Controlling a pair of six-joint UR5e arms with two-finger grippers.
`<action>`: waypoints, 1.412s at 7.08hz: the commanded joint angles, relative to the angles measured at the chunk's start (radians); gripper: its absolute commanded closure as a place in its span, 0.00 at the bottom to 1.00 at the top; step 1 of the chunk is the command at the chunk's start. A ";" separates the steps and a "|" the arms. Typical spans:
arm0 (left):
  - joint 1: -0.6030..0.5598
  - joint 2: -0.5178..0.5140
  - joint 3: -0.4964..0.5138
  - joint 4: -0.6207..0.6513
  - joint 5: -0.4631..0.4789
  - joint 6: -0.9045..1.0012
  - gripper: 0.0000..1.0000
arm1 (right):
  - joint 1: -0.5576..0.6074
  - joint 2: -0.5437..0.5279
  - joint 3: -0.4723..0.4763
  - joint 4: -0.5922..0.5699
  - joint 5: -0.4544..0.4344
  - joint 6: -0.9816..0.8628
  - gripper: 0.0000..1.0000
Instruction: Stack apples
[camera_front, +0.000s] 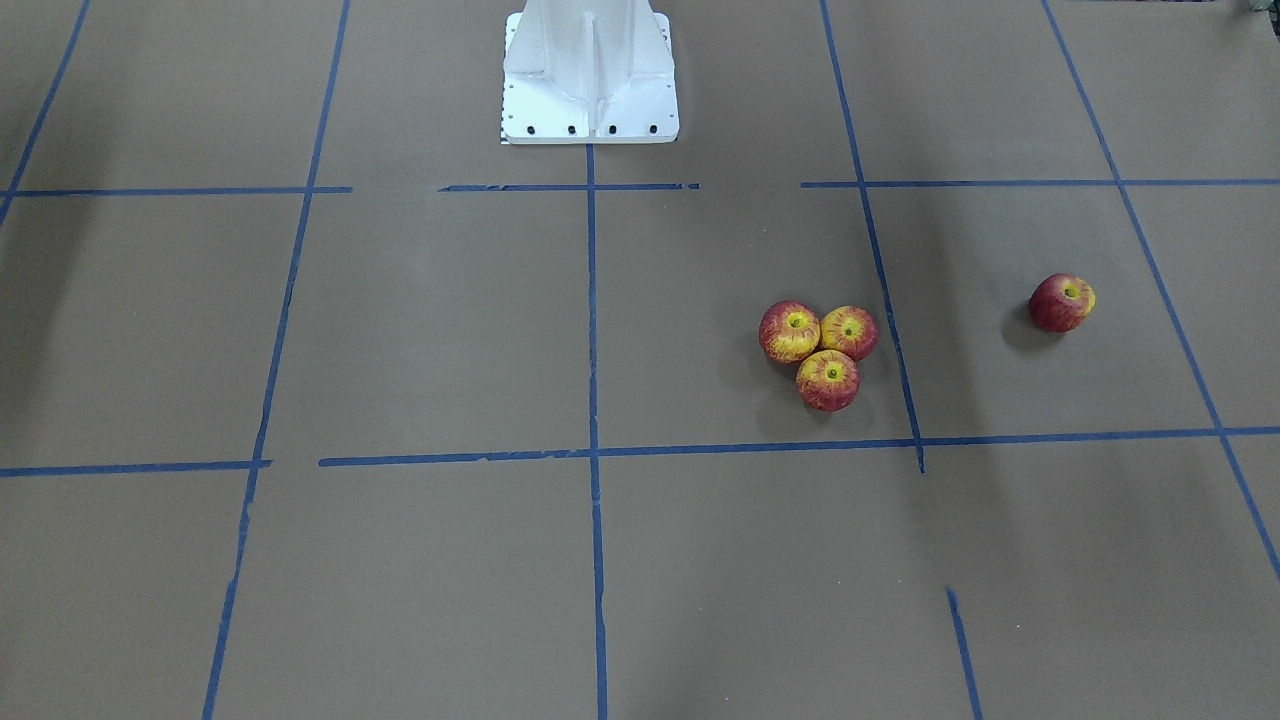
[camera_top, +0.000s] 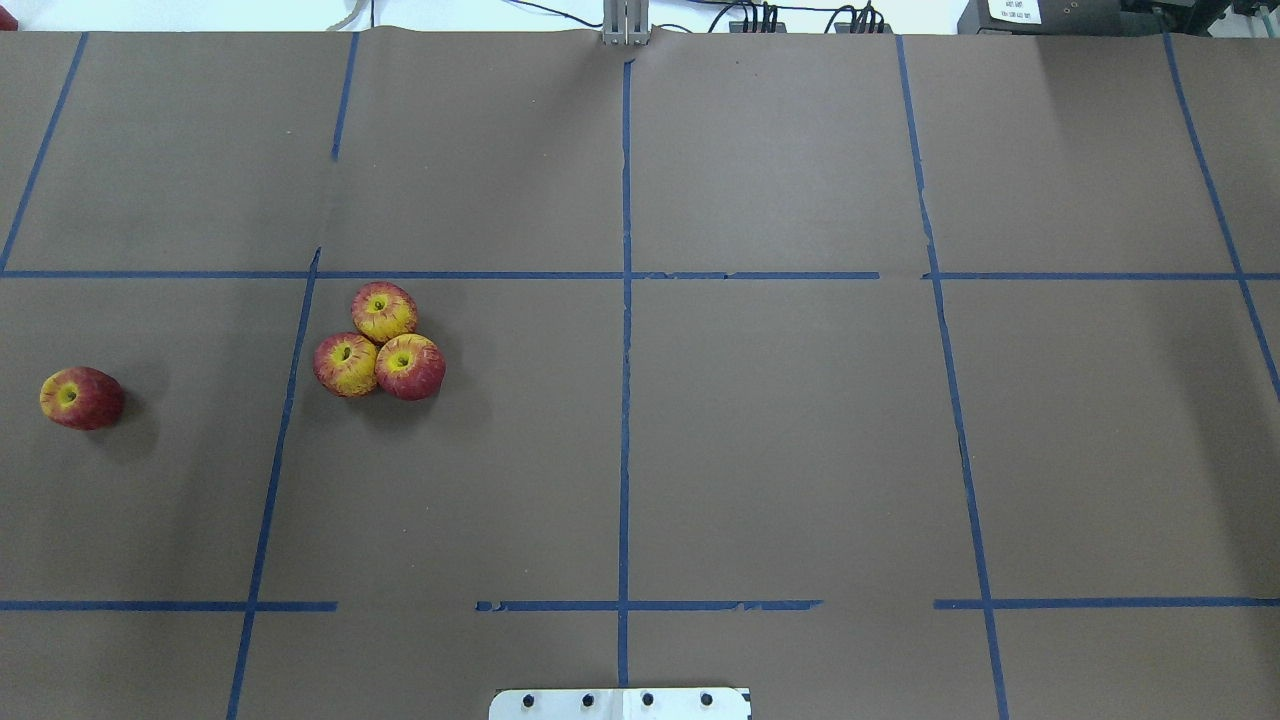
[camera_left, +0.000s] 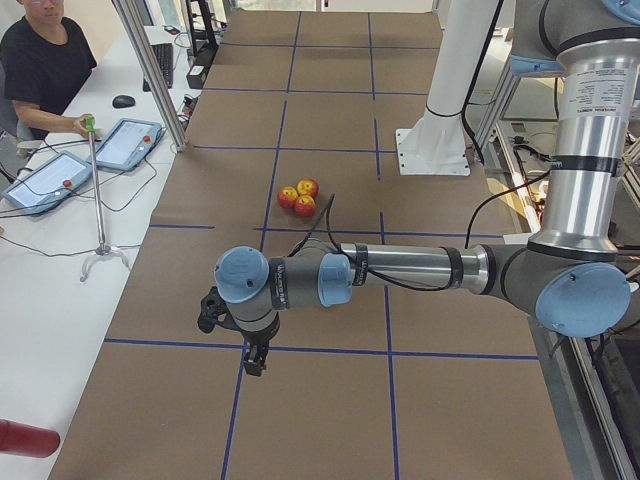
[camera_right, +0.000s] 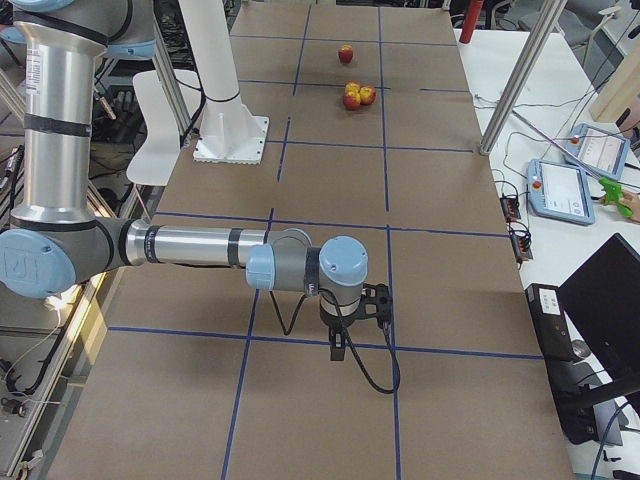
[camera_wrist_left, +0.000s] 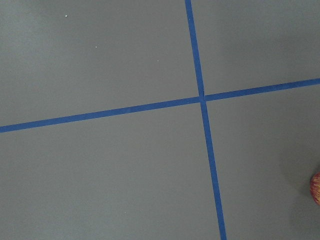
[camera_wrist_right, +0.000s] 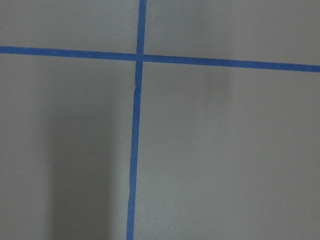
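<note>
Three apples (camera_front: 828, 380) lie touching in a cluster on the brown table; they also show in the overhead view (camera_top: 384, 311). A darker fourth apple (camera_front: 1062, 302) lies alone toward the table's left end, seen in the overhead view (camera_top: 82, 398) too. None rests on another. My left gripper (camera_left: 255, 362) hangs above the table, short of the cluster, and shows only in the exterior left view; it is open. My right gripper (camera_right: 338, 350) hangs far from the apples at the other end; it is open. An apple's edge (camera_wrist_left: 316, 189) shows in the left wrist view.
Blue tape lines (camera_top: 625, 400) divide the brown table into squares. The white robot base (camera_front: 590, 75) stands at the table's robot side. An operator (camera_left: 45, 70) sits at a side desk with tablets (camera_left: 125, 143). A metal post (camera_left: 150, 70) stands at the table's edge.
</note>
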 joint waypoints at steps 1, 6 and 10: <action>0.006 0.001 -0.002 -0.004 0.007 0.005 0.00 | 0.000 0.000 0.000 -0.002 -0.001 0.000 0.00; 0.016 0.079 -0.022 -0.154 -0.010 -0.083 0.00 | 0.000 0.000 0.000 -0.002 -0.001 0.000 0.00; 0.367 0.085 -0.148 -0.405 0.001 -0.709 0.01 | 0.000 0.000 0.000 -0.002 -0.001 0.000 0.00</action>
